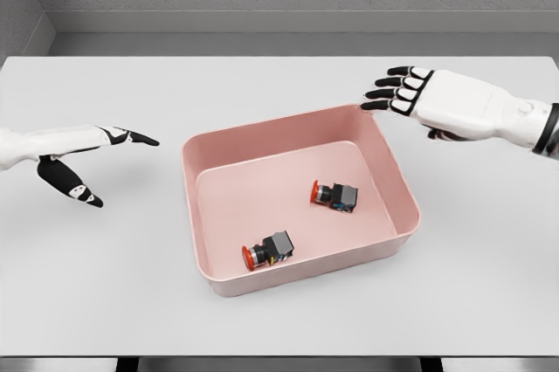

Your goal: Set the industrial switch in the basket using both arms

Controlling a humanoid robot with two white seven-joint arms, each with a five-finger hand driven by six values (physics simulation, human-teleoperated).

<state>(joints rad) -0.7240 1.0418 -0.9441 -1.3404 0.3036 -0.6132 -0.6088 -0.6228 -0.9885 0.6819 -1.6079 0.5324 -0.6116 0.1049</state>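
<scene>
We see two industrial switches already lying inside the pink basket (397,182): one switch (267,251) rests near the front wall toward the left, its red button pointing left, and the other switch (334,196) lies further back and right of the middle, its red cap facing left as well. The two are well apart from each other, and both lie on their sides on the basket floor. The basket sits in the middle of the white tabletop (105,293).

We judge each switch to be a small, stiff, fairly light part: a hard grey-black body with a rounded red button at one end. The blocky body should give flat faces for fingertips to pinch across; the round cap looks smoother and likelier to slip, so we would take hold across the body rather than the button. It looks sturdy and not fragile, though it may roll or tip if released from a height.

Our left robot hand (83,162) hovers over the tabletop left of the basket, clear of it, fingers spread and extended toward the right, thumb dropped below, holding nothing. Our right robot hand (419,97) hangs just beyond the basket's far right corner, palm down, black-tipped fingers stretched out leftward and slightly apart, also empty. Judging by this, the placing appears done and both arms stand free of the basket.
</scene>
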